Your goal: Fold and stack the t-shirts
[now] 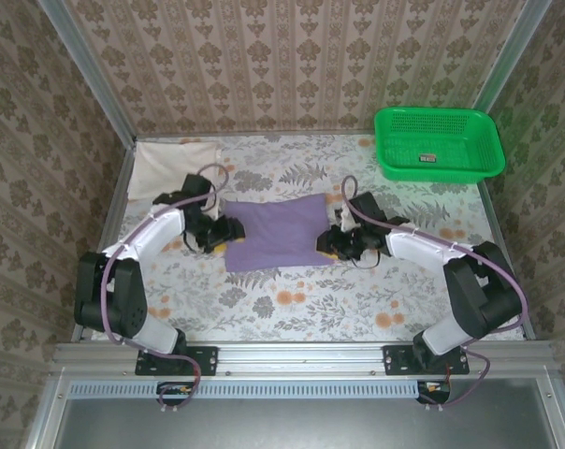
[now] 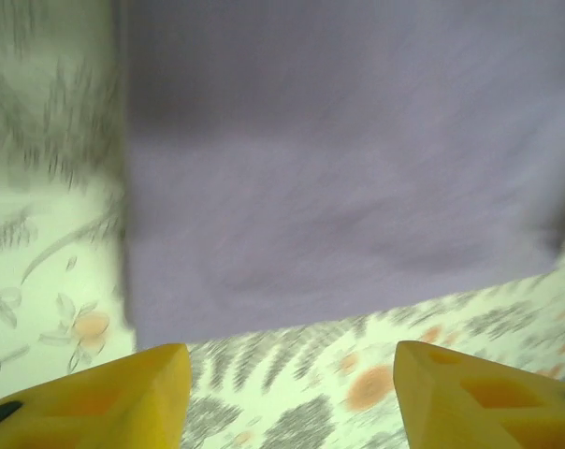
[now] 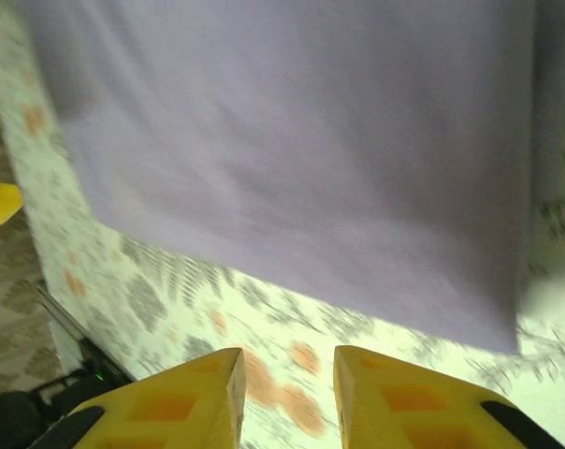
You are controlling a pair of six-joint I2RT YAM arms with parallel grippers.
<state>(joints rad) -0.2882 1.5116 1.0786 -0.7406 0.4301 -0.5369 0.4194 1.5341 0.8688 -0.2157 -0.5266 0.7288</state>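
Since the purple t-shirt already lies as a folded rectangle mid-frame on the worktop, the left tool and right tool flank its short edges. The cream t-shirt sits upper left (probably next up). Left wrist: spread wide, empty, purple edge just ahead. Right wrist: narrow gap, gripping nothing.

Purple shirt laid flat, flanked by left gripper at 9 o'clock, right gripper at 3; cream shirt at 10.
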